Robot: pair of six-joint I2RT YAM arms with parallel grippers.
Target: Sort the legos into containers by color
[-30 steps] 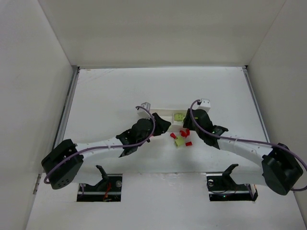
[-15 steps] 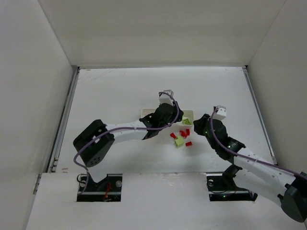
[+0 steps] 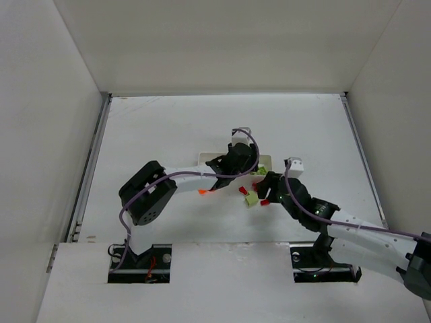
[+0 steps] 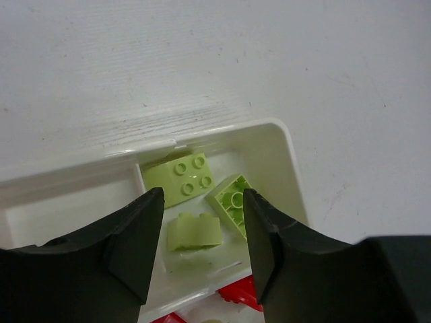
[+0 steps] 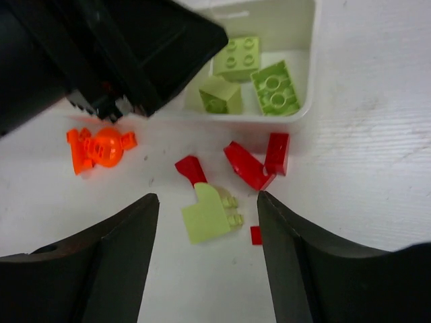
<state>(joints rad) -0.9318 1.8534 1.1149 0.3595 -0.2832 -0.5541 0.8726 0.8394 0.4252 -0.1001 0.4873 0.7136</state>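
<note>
The white tray (image 3: 203, 159) lies mid-table, and only its right-end container (image 4: 286, 158) shows clearly. Three yellow-green legos (image 4: 182, 178) lie in that container. My left gripper (image 4: 201, 232) hangs open just above them, holding nothing. On the table in front of the tray lie a yellow-green lego (image 5: 209, 214), several red legos (image 5: 246, 165) and an orange lego (image 5: 100, 147). My right gripper (image 5: 206, 232) is open and low over the loose yellow-green lego (image 3: 251, 199), its fingers either side of it and apart from it. The orange lego (image 3: 203, 192) sits left of the pile.
The left arm (image 3: 192, 176) stretches across the table in front of the tray and hides most of the tray's other compartments. White walls enclose the table on three sides. A tiny red piece (image 5: 256, 235) lies beside my right finger.
My left gripper has opened over the end container. My right gripper has moved to the loose pile and opened. The orange lego now shows on the table.
</note>
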